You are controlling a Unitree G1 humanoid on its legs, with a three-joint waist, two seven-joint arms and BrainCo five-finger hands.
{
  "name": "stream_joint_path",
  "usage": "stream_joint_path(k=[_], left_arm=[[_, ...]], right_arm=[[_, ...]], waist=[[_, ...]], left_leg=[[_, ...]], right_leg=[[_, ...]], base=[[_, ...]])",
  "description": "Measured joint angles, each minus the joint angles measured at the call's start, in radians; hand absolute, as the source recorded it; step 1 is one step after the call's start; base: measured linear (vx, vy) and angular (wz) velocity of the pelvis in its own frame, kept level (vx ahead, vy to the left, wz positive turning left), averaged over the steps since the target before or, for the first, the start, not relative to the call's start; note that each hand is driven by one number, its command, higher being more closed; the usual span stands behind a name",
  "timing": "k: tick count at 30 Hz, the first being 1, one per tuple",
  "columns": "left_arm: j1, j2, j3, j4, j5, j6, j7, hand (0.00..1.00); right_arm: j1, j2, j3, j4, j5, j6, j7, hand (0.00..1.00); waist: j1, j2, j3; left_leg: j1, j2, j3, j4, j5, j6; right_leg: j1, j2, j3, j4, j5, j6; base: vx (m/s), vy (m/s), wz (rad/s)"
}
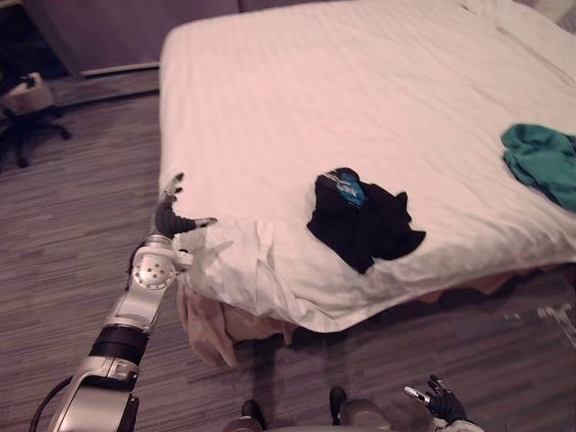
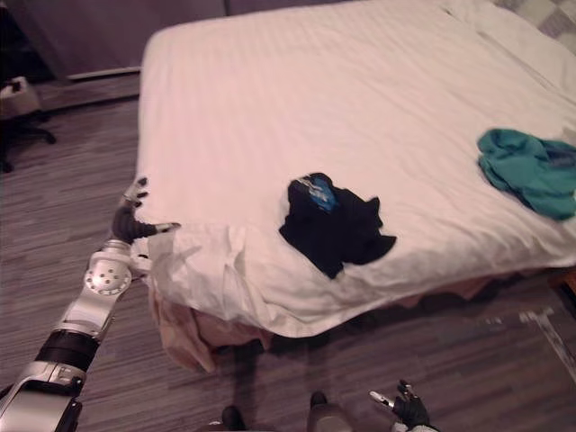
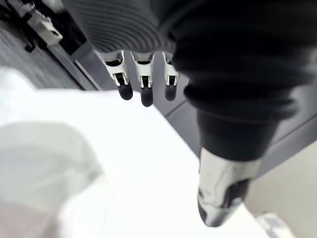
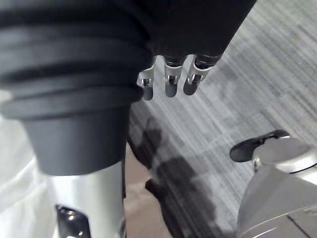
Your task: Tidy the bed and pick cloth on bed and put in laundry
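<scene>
The black cloth (image 1: pixel 360 220) is lying in a heap on the bed (image 1: pixel 360 81), near the foot edge closest to the robot, with a blue patch showing at its top. A teal cloth (image 1: pixel 544 162) is sitting well apart from it, by the right edge of the covers. The left robot hand (image 1: pixel 169 214) is reaching to the near left corner of the bed, fingers spread and released, gripping nothing. It is just beside the rumpled white sheet (image 1: pixel 238 256) that is bunching and hanging over that corner. The right robot hand (image 1: pixel 443 402) is hanging low over the floor (image 1: pixel 72 243), loose and empty.

To my eye the tidying step is the one in hand: that corner wants catching and drawing flat before either cloth gets picked. The next move is calling for the left fingers to close on the fold. Nothing is blocking the black cloth, though a beige underlayer (image 1: pixel 207 328) is sagging out below the corner. A dark chair (image 1: pixel 27 117) is standing off by the wall.
</scene>
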Motion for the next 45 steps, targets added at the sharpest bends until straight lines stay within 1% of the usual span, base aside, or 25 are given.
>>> stream_joint_path(k=[1,2,7,10,13,16,17,20,21,23,25,26,28,30,31,32,34,35,36,37,39,40,42,44,45], left_arm=[[-0.006,-0.01,0.0,0.031,0.015,0.02,0.0,1.0],[-0.009,-0.017,0.002,0.06,0.049,0.032,0.004,1.0],[-0.023,-0.022,-0.007,0.087,0.154,0.039,-0.005,1.0],[0.005,-0.018,-0.007,0.058,0.195,0.028,-0.011,1.0],[0.141,-0.016,-0.002,-0.076,0.186,0.018,-0.018,1.0],[0.362,-0.023,0.052,-0.204,0.133,0.006,-0.037,1.0],[0.438,-0.028,0.084,-0.21,0.124,0.006,-0.044,1.0],[0.58,-0.036,0.169,-0.166,0.13,0.015,-0.053,1.0],[0.604,-0.037,0.185,-0.152,0.138,0.02,-0.051,0.0],[0.668,-0.037,0.259,-0.077,0.144,0.044,0.001,0.0],[0.674,-0.049,0.313,-0.028,0.141,0.039,0.027,0.0],[0.674,-0.076,0.364,0.016,0.134,0.036,0.066,0.0],[0.675,-0.107,0.42,0.082,0.131,0.038,0.103,0.0],[0.682,-0.149,0.499,0.176,0.119,0.063,0.148,0.0],[0.699,-0.163,0.551,0.225,0.115,0.091,0.173,0.0],[0.707,-0.163,0.583,0.245,0.115,0.108,0.185,0.0],[0.781,-0.144,0.703,0.307,0.112,0.162,0.185,0.0],[0.797,-0.137,0.718,0.316,0.108,0.167,0.185,0.0],[0.81,-0.113,0.735,0.325,0.094,0.165,0.184,0.0],[0.811,-0.107,0.735,0.325,0.094,0.16,0.183,0.0],[0.786,-0.09,0.733,0.319,0.094,0.129,0.175,0.0],[0.756,-0.089,0.727,0.288,0.094,0.111,0.162,0.0],[0.728,-0.085,0.698,0.234,0.094,0.086,0.148,0.0],[0.683,-0.083,0.597,0.129,0.061,0.017,0.099,0.0],[0.674,-0.084,0.564,0.108,0.053,0.001,0.089,0.0]], right_arm=[[-0.004,0.0,0.002,-0.008,0.003,0.0,-0.001,0.0],[-0.006,0.0,0.005,-0.015,0.005,-0.001,-0.006,0.0],[-0.004,-0.001,0.006,-0.037,0.004,-0.005,-0.041,0.0],[-0.005,-0.014,-0.06,-0.086,0.028,-0.008,-0.07,0.0],[-0.002,-0.069,-0.192,-0.211,0.061,-0.007,-0.096,0.0],[-0.01,-0.175,-0.363,-0.417,0.077,-0.012,-0.124,0.0],[-0.014,-0.201,-0.394,-0.486,0.072,-0.011,-0.135,0.0],[-0.033,-0.255,-0.417,-0.61,0.018,-0.006,-0.135,0.0],[-0.039,-0.262,-0.415,-0.628,0.003,-0.005,-0.133,0.0],[-0.074,-0.295,-0.377,-0.675,-0.045,-0.005,-0.099,0.0],[-0.119,-0.336,-0.305,-0.677,-0.065,-0.005,-0.074,0.0],[-0.155,-0.37,-0.231,-0.68,-0.084,-0.005,-0.043,0.0],[-0.192,-0.393,-0.167,-0.7,-0.084,-0.006,-0.007,0.0],[-0.244,-0.442,-0.084,-0.713,-0.083,-0.008,0.039,0.0],[-0.28,-0.478,-0.032,-0.711,-0.079,-0.007,0.068,0.0],[-0.302,-0.494,-0.007,-0.709,-0.077,-0.007,0.086,1.0],[-0.446,-0.536,0.118,-0.668,-0.032,0.001,0.164,1.0],[-0.482,-0.545,0.148,-0.655,-0.023,0.003,0.178,1.0],[-0.588,-0.571,0.219,-0.627,0.009,0.01,0.219,1.0],[-0.626,-0.575,0.239,-0.625,0.017,0.014,0.229,1.0],[-0.795,-0.587,0.315,-0.631,0.051,0.017,0.259,1.0],[-0.878,-0.586,0.349,-0.633,0.07,0.028,0.259,1.0],[-0.935,-0.574,0.379,-0.637,0.085,0.05,0.26,1.0],[-0.966,-0.528,0.403,-0.662,0.091,0.106,0.257,1.0],[-0.967,-0.517,0.411,-0.669,0.094,0.118,0.257,1.0]], waist=[[-0.005,0.001,0.011],[-0.013,0.001,0.017],[-0.015,0.003,0.018],[-0.016,0.007,0.016],[-0.016,0.012,0.012],[-0.011,0.017,-0.002],[-0.008,0.018,-0.024],[0.007,0.012,-0.043],[0.015,0.013,-0.051],[0.042,0.011,-0.086],[0.046,0.01,-0.103],[0.057,0.007,-0.124],[0.068,0.002,-0.133],[0.072,0.003,-0.136],[0.079,0.003,-0.136],[0.086,0.003,-0.136],[0.117,0.003,-0.134],[0.125,0.004,-0.133],[0.152,0.009,-0.1],[0.161,0.011,-0.091],[0.189,0.035,-0.042],[0.208,0.049,0.004],[0.225,0.056,0.054],[0.248,0.061,0.12],[0.25,0.064,0.127]], left_leg=[[-0.002,0.0,0.001,-0.002,0.005,0.001],[-0.009,0.0,0.002,-0.006,0.011,0.002],[-0.006,-0.002,0.006,-0.024,0.026,0.002],[0.019,-0.011,0.006,-0.055,0.035,0.001],[0.051,-0.023,0.0,-0.071,0.035,0.002],[0.08,-0.035,-0.005,-0.1,0.032,0.006],[0.079,-0.036,-0.01,-0.106,0.032,0.006],[0.104,-0.033,-0.032,-0.108,0.032,0.005],[0.106,-0.031,-0.034,-0.108,0.032,0.005],[0.112,-0.03,-0.043,-0.106,0.032,0.005],[0.115,-0.031,-0.063,-0.104,0.032,0.005],[0.115,-0.033,-0.066,-0.104,0.032,0.005],[0.112,-0.038,-0.071,-0.104,0.032,0.005],[0.115,-0.048,-0.093,-0.109,0.038,0.005],[0.115,-0.05,-0.112,-0.119,0.047,0.007],[0.113,-0.05,-0.116,-0.122,0.052,0.008],[0.092,-0.048,-0.143,-0.128,0.055,0.012],[0.088,-0.048,-0.154,-0.128,0.057,0.015],[0.056,-0.047,-0.186,-0.122,0.072,0.016],[0.036,-0.048,-0.197,-0.122,0.076,0.022],[-0.066,-0.046,-0.222,-0.116,0.114,0.032],[-0.11,-0.044,-0.224,-0.12,0.143,0.031],[-0.145,-0.047,-0.242,-0.121,0.165,0.032],[-0.183,-0.058,-0.263,-0.121,0.181,0.038],[-0.192,-0.062,-0.266,-0.121,0.183,0.04]], right_leg=[[-0.003,0.001,0.001,-0.002,0.006,0.0],[-0.012,0.001,0.001,-0.003,0.008,0.002],[-0.016,0.002,0.0,-0.008,0.013,0.006],[0.007,-0.001,-0.005,-0.024,0.021,0.012],[0.039,-0.01,-0.007,-0.029,0.014,0.023],[0.079,-0.019,-0.024,-0.051,0.007,0.034],[0.082,-0.019,-0.029,-0.057,0.006,0.035],[0.112,-0.018,-0.052,-0.061,0.006,0.035],[0.113,-0.017,-0.059,-0.058,0.006,0.036],[0.127,-0.017,-0.071,-0.057,0.005,0.037],[0.142,-0.02,-0.096,-0.057,0.002,0.039],[0.143,-0.022,-0.102,-0.057,0.0,0.04],[0.145,-0.027,-0.114,-0.055,-0.016,0.033],[0.144,-0.032,-0.132,-0.036,-0.033,0.029],[0.143,-0.032,-0.15,-0.02,-0.043,0.03],[0.144,-0.032,-0.161,-0.018,-0.045,0.03],[0.142,-0.034,-0.193,-0.024,-0.045,0.029],[0.142,-0.035,-0.206,-0.024,-0.044,0.029],[0.134,-0.039,-0.233,-0.021,-0.041,0.024],[0.119,-0.04,-0.244,-0.018,-0.04,0.021],[0.027,-0.048,-0.287,0.018,-0.038,0.011],[-0.017,-0.053,-0.312,0.045,-0.041,0.007],[-0.047,-0.058,-0.33,0.066,-0.043,0.003],[-0.086,-0.073,-0.341,0.099,-0.049,0.002],[-0.096,-0.079,-0.342,0.105,-0.049,0.003]], base=[[-0.15,-0.024,-0.07],[-0.11,-0.021,-0.02],[-0.03,-0.006,0.0],[0.05,0.015,0.01],[0.09,0.042,0.04],[0.06,0.038,0.14],[0.1,0.022,0.15],[0.09,0.002,0.2],[0.06,-0.006,0.17],[0.02,-0.009,0.18],[-0.01,0.001,0.26],[-0.04,0.003,0.09],[-0.06,-0.004,-0.02],[-0.07,-0.015,0.17],[-0.03,-0.015,0.33],[-0.04,-0.021,0.42],[-0.03,-0.015,0.44],[-0.03,-0.01,0.67],[-0.04,-0.001,0.61],[-0.09,0.004,0.84],[-0.11,0.012,0.81],[-0.1,0.012,0.69],[-0.09,0.011,0.47],[-0.03,0.026,0.32],[0.01,0.043,0.21]])
